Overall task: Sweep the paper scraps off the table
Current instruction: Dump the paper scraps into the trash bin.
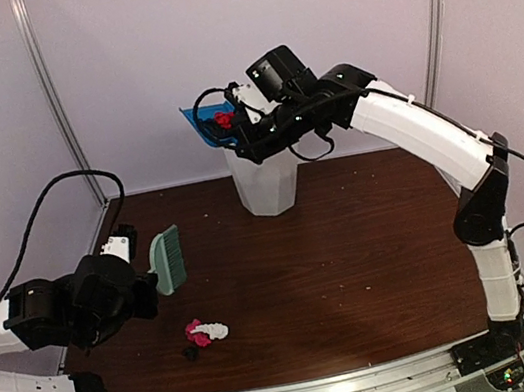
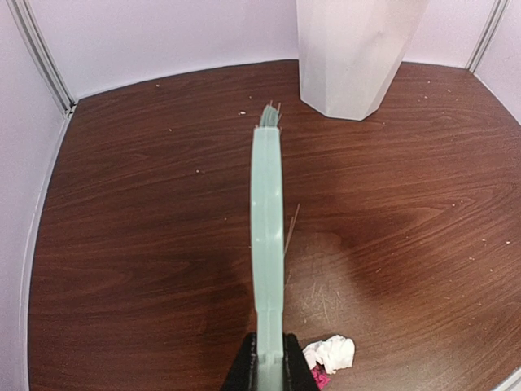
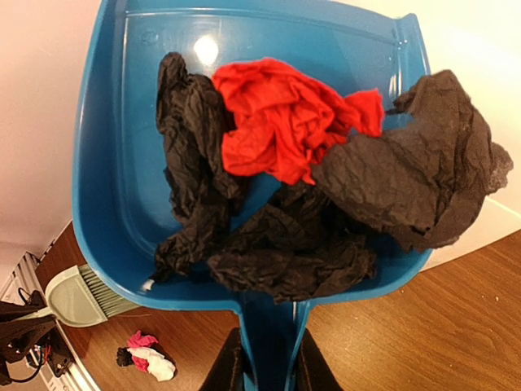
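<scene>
Top external: loose paper scraps (image 1: 205,334) (pink, white, black) lay on the desk (image 1: 355,261) at 5 o'clock from the left claw (image 1: 146,277), the nearer one, which was clamped on the brush (image 1: 167,260) handle. The right claw (image 3: 269,368) gripped the dustpan (image 3: 106,204), which held red and black scraps (image 3: 285,163), just above the bin (image 1: 266,187) at 12 o'clock.

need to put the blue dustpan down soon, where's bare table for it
Widest bare patch of the dark wood-grain table: its right half, from the white faceted bin forward to the metal front rail. The centre before the bin is bare too. Front left is crowded: pink, white and black paper scraps, with the mint-green hand brush near them.
</scene>
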You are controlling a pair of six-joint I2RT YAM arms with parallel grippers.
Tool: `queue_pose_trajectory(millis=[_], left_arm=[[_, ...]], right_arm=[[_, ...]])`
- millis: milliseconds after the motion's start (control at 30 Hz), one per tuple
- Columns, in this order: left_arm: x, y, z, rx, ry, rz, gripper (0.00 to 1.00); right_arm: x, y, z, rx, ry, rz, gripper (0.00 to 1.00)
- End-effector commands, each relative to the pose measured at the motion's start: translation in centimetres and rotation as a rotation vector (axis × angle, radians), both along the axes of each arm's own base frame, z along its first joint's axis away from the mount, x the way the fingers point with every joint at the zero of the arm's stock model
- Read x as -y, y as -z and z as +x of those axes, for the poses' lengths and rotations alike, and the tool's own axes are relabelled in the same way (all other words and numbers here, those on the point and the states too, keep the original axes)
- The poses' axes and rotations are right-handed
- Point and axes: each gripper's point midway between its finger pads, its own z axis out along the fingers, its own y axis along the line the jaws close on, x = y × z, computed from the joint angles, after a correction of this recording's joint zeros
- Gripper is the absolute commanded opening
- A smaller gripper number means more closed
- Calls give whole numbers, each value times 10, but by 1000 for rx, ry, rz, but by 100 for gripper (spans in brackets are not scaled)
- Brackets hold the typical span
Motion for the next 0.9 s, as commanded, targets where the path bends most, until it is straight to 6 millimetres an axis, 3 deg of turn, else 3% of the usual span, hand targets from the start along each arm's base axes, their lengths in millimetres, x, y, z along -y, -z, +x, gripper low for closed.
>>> queue_pose_trajectory(millis=[0, 400, 600, 867], left_arm=[[4, -3, 2, 14, -9, -37, 0], [8, 1, 5, 13, -15, -19, 0], [11, 4, 6, 11, -14, -8, 0], [16, 6, 6, 10, 2, -2, 0]], right_arm=[[-8, -22, 14, 41, -38, 89, 0], [-2, -25, 70, 41, -59, 241, 0], [-3, -33, 80, 3, -113, 352, 0], [-7, -51, 78, -83, -162, 511, 0]])
